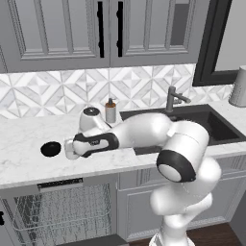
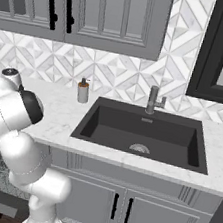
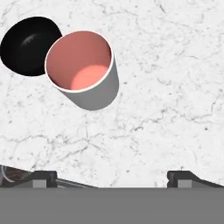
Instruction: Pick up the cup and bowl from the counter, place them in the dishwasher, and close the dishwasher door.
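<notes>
On the counter: the cup [image 3: 83, 70] is seen at the upper left of the hand view, standing upright with its red inside showing
Bowl: the bowl [image 3: 27, 46] is seen at the far upper left of the hand view, just behind the cup and partly hidden by it
Counter: the counter [image 3: 166, 87] is white marble, and both things are set on it
Gripper: the gripper [image 3: 111, 178] is held above the counter, with the cup up and to the left of it, not between the fingers
Jaws: spread wide, and nothing is held
Dishwasher: the dishwasher [image 1: 62, 211] is seen open at the lower left of the left base view, with its wire rack showing
What could go wrong: the cup could be tipped or pushed into the bowl if the fingers are brought down off to one side
Another risk: the bowl could be knocked along the counter, since it is so near the cup
</notes>
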Robot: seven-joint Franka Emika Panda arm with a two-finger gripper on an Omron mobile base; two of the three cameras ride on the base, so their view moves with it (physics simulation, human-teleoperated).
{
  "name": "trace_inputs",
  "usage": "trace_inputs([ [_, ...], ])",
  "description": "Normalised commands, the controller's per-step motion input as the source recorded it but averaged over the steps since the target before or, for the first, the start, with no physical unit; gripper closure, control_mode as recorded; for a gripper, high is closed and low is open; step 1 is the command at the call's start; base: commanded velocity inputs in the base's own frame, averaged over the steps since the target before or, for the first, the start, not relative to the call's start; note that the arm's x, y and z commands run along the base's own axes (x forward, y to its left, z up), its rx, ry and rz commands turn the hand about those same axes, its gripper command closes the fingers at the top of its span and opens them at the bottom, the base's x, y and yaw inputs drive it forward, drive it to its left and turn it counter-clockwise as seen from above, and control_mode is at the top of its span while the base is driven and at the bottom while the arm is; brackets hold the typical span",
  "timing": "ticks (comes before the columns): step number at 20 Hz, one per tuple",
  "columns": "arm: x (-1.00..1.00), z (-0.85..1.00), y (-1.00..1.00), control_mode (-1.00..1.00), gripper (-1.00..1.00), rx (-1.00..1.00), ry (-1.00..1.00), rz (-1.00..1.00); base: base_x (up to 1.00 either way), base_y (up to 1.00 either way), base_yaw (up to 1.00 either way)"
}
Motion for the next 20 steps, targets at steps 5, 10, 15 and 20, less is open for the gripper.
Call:
trace_inputs([
  [5, 0.35, -0.06, 0.16, -1.00, -1.00, 0.00, 0.01, 0.00, 0.00, 0.00, 0.00],
  [10, 0.42, 0.00, 0.01, -1.00, -1.00, 0.00, 0.11, 0.00, 0.00, 0.00, 0.00],
  [15, 0.24, 0.00, 0.02, -1.00, -1.00, 0.00, 0.01, 0.00, 0.00, 0.00, 0.00],
  [20, 0.37, -0.01, 0.06, -1.00, -1.00, 0.00, 0.01, -0.02, 0.00, 0.00, 0.00],
])
